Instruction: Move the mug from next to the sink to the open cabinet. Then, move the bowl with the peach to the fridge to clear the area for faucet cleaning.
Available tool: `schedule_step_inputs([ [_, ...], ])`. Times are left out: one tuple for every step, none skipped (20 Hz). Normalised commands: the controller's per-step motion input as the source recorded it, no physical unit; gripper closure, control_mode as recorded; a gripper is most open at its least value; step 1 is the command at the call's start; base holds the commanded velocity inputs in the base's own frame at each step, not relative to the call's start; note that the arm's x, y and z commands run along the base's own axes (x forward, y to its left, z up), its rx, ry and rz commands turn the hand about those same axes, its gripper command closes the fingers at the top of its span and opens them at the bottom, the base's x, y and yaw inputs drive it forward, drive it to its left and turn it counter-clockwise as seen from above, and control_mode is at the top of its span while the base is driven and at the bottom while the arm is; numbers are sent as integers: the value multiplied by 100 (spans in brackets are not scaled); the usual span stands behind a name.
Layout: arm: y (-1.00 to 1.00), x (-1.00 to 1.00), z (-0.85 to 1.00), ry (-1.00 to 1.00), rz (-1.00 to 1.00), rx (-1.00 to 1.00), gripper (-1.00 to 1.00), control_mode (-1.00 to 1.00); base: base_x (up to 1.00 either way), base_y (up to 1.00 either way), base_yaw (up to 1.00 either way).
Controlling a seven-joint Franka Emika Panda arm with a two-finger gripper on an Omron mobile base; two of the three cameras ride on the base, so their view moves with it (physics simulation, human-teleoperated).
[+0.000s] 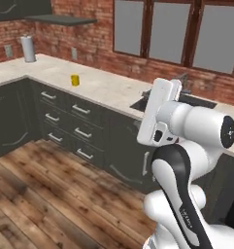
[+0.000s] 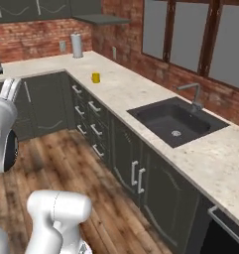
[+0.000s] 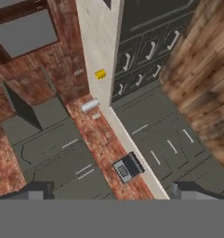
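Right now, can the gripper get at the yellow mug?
Probably not yet. The mug stands alone on the counter, nothing around it, but the open gripper is raised well short of it.

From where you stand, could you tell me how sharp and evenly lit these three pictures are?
Left base view: flat, even light, the mug small and soft-edged. Right base view: no glare, a dim sink basin. Hand view: rolled sideways, coarse and blurry, the mug only a yellow speck.
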Motion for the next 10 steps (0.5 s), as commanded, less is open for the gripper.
schedule_step_inputs([
  [0,0,0,0,0,0,-100,100,100,76,0],
  [0,0,0,0,0,0,-100,100,100,73,0],
  [0,0,0,0,0,0,-100,100,100,55,5],
  [0,0,0,0,0,0,-100,100,100,42,11],
  [0,0,0,0,0,0,-100,100,100,39,14],
  [0,0,0,0,0,0,-100,100,100,37,15],
  [0,0,0,0,0,0,-100,100,100,34,18],
  [0,0,0,0,0,0,-100,100,100,17,29],
  [0,0,0,0,0,0,-100,100,100,15,30],
  [0,0,0,0,0,0,-100,100,100,8,29],
])
